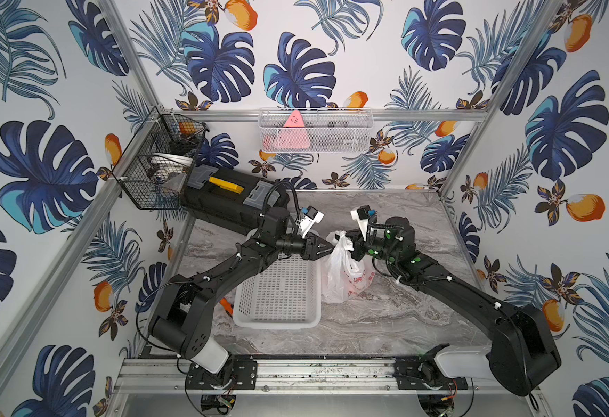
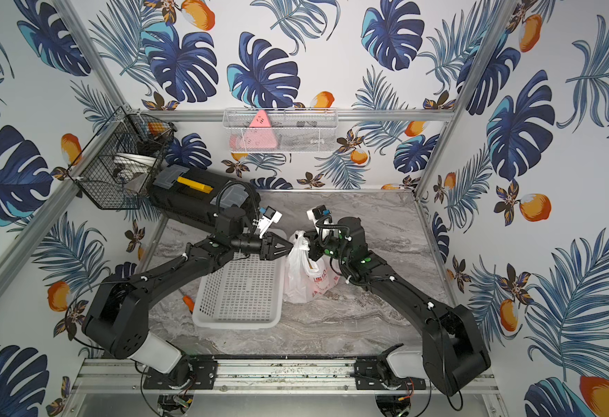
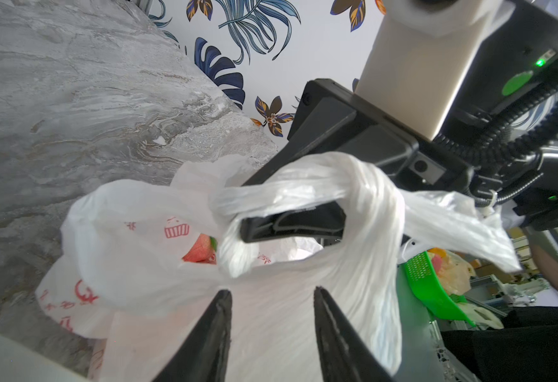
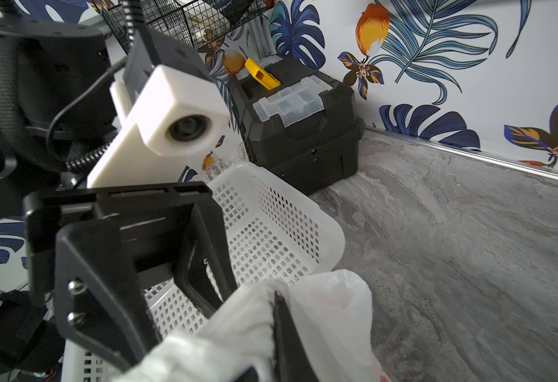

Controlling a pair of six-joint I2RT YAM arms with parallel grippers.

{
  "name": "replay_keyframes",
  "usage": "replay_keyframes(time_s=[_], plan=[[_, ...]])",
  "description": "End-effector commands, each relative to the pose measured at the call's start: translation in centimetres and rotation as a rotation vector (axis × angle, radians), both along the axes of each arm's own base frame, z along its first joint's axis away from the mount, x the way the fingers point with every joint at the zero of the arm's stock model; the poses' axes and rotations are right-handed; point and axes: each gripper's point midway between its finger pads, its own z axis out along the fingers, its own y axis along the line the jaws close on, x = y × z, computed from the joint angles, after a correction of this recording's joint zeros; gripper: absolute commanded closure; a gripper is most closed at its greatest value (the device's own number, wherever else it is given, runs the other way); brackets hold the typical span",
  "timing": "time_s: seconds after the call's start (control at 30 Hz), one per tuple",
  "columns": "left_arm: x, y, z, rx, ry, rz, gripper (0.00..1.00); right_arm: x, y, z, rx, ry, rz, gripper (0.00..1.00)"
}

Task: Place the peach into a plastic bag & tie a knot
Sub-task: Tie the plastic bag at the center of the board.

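Tying is the step in hand: the peach (image 3: 201, 248) sits inside the plastic bag (image 1: 339, 278), which stands on the marble table (image 1: 386, 317) just beside the white basket (image 1: 276, 322), between the two arms. Nearest the left wrist camera, the left gripper (image 3: 271, 291) has its fingers spread, tips close to the bag's bunched neck with nothing pinched. Just beyond, a handle loop (image 3: 363, 198) wraps around the right gripper (image 3: 246, 228), whose fingers are pressed together. The right wrist view shows handle plastic caught at them. A loose tail (image 3: 453, 225) trails off past that.

By my reading the knot is not yet drawn tight. The next move likely calls for the left fingers to close on a free strand and pull against the right arm's hold.

Farther back stand a black toolbox (image 1: 223, 202) and a black wire basket (image 1: 151, 180) at the wall. It is hard to tell where the tail ends or whether the strands truly cross, and plastic veils most of the peach.
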Motion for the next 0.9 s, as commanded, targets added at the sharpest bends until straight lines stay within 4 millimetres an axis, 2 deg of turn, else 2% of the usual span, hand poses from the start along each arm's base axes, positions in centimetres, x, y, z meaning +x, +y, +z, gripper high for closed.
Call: replay_keyframes(time_s=[0.0, 0.23, 0.5, 0.7, 0.8, 0.83, 0.87], plan=[[0.0, 0.5, -1.2, 0.084, -0.043, -0.005, 0.56, -0.3, 0.5, 1.2, 0.043, -0.019, 0.031, 0.89], [0.9, -0.2, 0.3, 0.036, -0.064, -0.016, 0.57, -0.6, 0.8, 1.1, 0.049, -0.003, 0.06, 0.89], [0.6, -1.2, 2.0, -0.035, -0.087, -0.05, 0.59, -0.9, 1.0, 1.4, 0.06, 0.009, 0.081, 0.9], [0.2, -1.1, 1.9, -0.012, -0.094, -0.063, 0.75, -1.0, 0.4, 1.1, 0.051, 0.017, 0.064, 0.9], [0.0, -0.6, 1.8, 0.027, -0.102, -0.059, 0.87, -1.0, -0.6, 1.1, 0.06, 0.019, 0.048, 0.9], [0.0, -0.4, 1.7, 0.037, -0.102, -0.054, 0.94, -0.5, -1.5, 1.1, 0.061, 0.015, 0.028, 0.89], [0.1, -0.3, 1.6, 0.045, -0.102, -0.049, 1.0, -0.6, -1.5, 1.1, 0.057, 0.012, 0.036, 0.87]])
